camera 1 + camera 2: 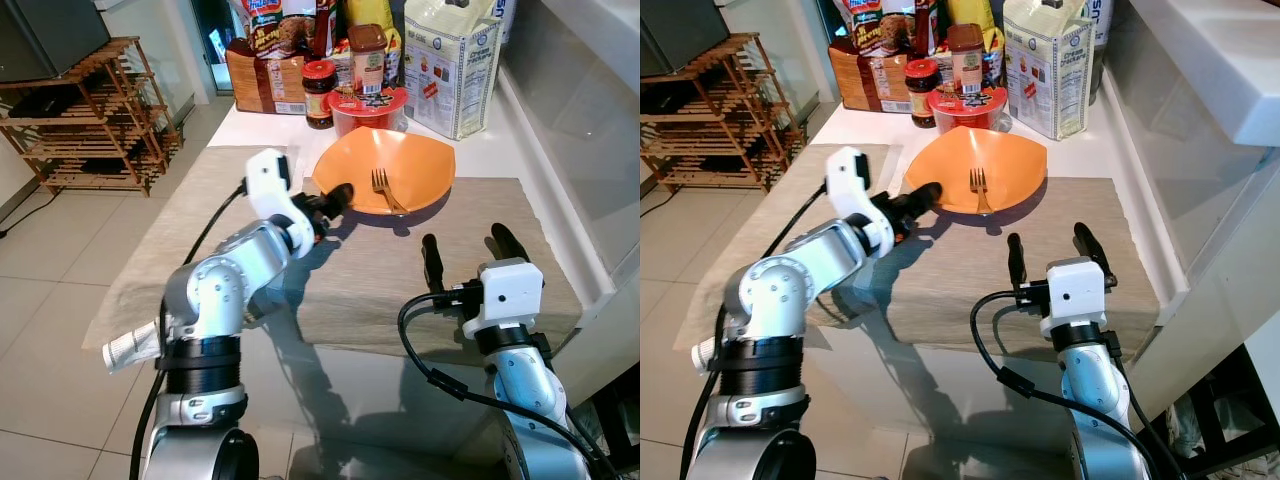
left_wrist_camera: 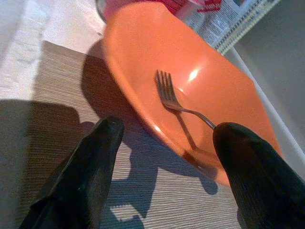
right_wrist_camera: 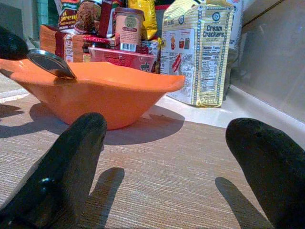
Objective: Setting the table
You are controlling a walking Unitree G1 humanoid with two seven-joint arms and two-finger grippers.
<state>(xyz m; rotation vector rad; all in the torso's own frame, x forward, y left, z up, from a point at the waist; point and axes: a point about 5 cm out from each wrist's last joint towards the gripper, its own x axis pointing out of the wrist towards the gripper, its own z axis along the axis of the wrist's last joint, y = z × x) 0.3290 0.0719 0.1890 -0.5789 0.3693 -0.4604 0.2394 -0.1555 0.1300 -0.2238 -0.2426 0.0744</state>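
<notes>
While groceries [image 1: 330, 60] crowd behind the bowl [image 1: 390, 165] holding a fork [image 1: 385, 190], both grippers' fingers [image 2: 90, 167] gape.

We see a bright orange bowl [image 1: 400, 165] with a silver fork [image 1: 385, 188] in it, on a beige placemat [image 1: 400, 270] with a fine woven stripe. The bench [image 1: 260, 125] is white. Both claws have black fingers: left claw [image 1: 338, 198], right claw [image 1: 468, 252]. The cracker box [image 3: 202, 52] is yellow and white with dark lettering; the jar [image 1: 318, 92] has a red lid.
</notes>
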